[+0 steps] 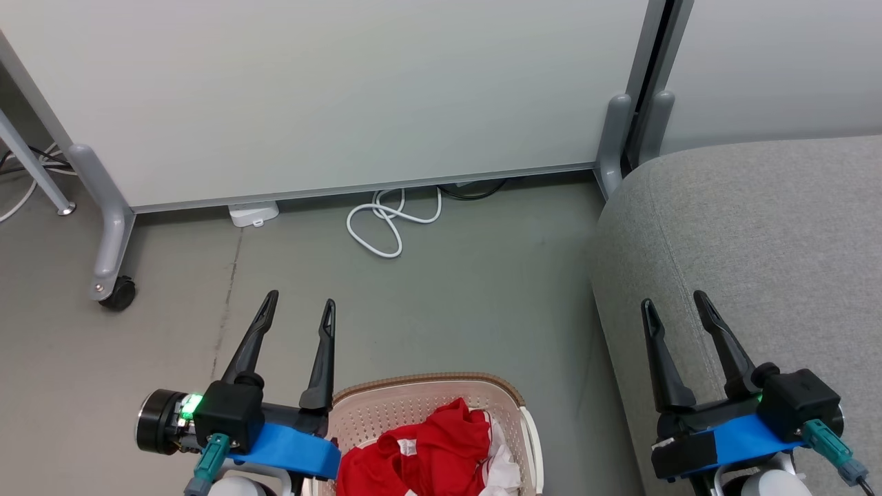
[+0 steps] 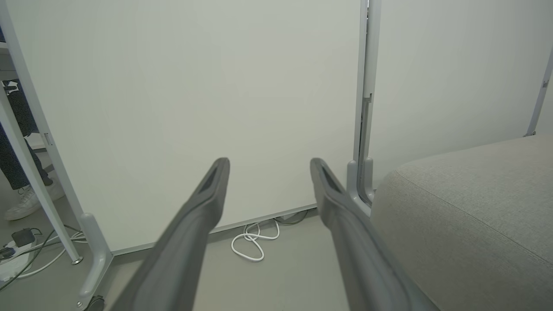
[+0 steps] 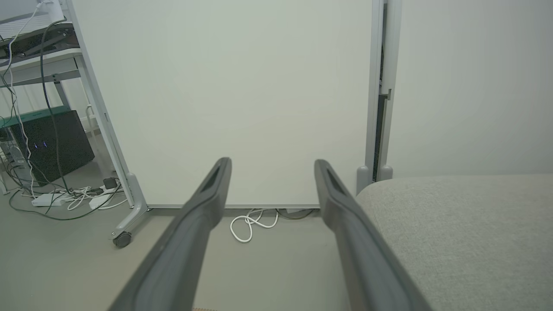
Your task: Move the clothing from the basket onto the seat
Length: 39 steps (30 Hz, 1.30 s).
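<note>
Just left of the basket point(image 1: 413, 380), the left gripper point(image 1: 302, 299) has its fingers spread wide with nothing between them, above the floor point(image 1: 482, 303). Well to the basket's right, the right gripper point(image 1: 673, 299) is spread wide and empty too, over the seat point(image 1: 758, 227). The red clothing point(image 1: 420, 455) lies heaped inside the basket. Beyond the basket, a white cable point(image 1: 386, 220) coils at the foot of a pale partition point(image 1: 331, 89).

1. two grippers: left gripper point(image 1: 301, 299), right gripper point(image 1: 673, 299).
2. one basket point(image 1: 413, 380).
3. one heap of clothing point(image 1: 427, 448), pieces uncountable.
4. one seat point(image 1: 758, 241).
5. two panels point(image 1: 331, 89).
6. one white cable point(image 1: 386, 220).
7. one caster point(image 1: 120, 293).
8. one person's shoe point(image 2: 30, 201).
</note>
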Available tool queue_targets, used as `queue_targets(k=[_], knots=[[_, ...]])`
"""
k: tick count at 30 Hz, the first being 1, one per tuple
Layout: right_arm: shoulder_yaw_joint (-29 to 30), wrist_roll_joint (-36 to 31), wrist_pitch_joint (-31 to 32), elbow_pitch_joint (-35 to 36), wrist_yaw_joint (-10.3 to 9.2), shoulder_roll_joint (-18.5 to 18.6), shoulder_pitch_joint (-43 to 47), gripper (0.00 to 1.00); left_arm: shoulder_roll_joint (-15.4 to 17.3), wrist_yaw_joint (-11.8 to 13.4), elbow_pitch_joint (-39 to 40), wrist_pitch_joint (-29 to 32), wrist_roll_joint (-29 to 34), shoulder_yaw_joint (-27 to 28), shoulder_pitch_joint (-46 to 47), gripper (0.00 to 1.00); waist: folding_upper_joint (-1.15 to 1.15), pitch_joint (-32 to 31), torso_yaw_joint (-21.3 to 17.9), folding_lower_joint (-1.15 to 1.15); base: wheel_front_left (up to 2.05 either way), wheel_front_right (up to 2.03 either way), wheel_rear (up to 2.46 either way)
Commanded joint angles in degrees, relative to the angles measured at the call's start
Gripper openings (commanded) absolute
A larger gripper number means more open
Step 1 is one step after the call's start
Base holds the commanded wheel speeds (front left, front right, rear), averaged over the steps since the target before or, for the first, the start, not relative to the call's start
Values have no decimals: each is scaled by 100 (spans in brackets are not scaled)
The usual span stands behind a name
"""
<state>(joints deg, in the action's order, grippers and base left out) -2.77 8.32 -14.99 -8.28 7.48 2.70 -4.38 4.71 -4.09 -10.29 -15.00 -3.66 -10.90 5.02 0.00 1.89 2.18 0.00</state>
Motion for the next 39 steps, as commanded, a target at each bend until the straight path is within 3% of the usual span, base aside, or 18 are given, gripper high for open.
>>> queue_targets(k=[1,39], knots=[[29,-33,-29,-24,3,34,-21,100,-23,-38,-20,-28,-7,56,36,100,0,0,-2,0,0,0,0],[48,98,-26,-134,3,33,-89,100,-172,-263,-161,-23,31,307,85,100,0,63,27,0,0,0,0]])
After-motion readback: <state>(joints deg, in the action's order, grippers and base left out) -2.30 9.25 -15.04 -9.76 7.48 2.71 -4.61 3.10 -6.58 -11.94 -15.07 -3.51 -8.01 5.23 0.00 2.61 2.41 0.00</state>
